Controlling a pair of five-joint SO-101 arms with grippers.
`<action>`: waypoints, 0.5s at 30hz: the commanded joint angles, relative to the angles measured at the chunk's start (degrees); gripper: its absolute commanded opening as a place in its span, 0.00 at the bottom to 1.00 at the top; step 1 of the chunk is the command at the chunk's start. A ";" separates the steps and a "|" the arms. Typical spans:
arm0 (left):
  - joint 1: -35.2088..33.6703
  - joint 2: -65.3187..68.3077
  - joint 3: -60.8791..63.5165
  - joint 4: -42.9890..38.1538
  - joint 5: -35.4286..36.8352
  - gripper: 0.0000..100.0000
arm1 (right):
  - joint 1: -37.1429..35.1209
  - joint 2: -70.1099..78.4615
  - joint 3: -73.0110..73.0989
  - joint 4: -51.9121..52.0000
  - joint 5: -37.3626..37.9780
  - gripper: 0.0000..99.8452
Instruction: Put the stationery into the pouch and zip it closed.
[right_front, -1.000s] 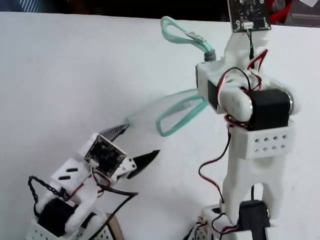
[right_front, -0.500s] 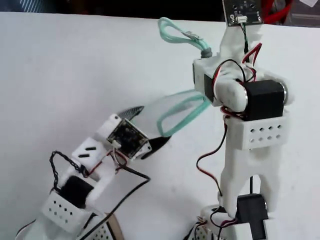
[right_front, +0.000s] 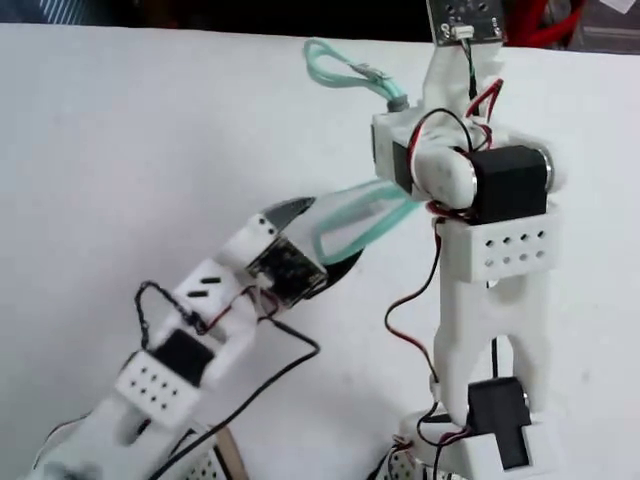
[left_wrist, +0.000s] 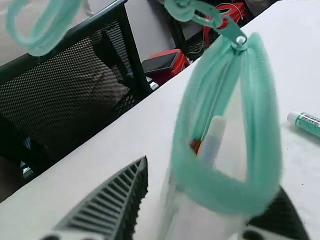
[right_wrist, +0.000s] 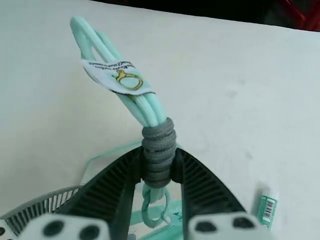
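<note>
Above the table (right_front: 120, 120), the right gripper (right_wrist: 158, 159) clamps the pouch cord (right_wrist: 158, 142).

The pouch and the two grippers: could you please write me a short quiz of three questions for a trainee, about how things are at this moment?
1. True or false: the pouch is zipped closed.
2. What is the right gripper shut on? A: the grey wrap on the pouch's strap. B: a pencil. C: a ruler.
3. Fill in: the green-and-white stick lies on the ___, outside the pouch.
Key: 1 false, it gapes open. 2 A. 3 table.
</note>
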 joint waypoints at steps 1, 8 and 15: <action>0.48 3.12 -0.62 -5.19 -0.62 0.30 | -0.40 -0.04 -2.55 -1.36 -0.62 0.02; 0.57 3.21 -3.69 -2.81 -0.70 0.18 | 0.04 2.07 -8.53 -0.92 -0.62 0.02; 2.15 3.12 -9.41 -0.44 3.52 0.05 | 0.13 4.97 -10.29 -0.40 -0.62 0.02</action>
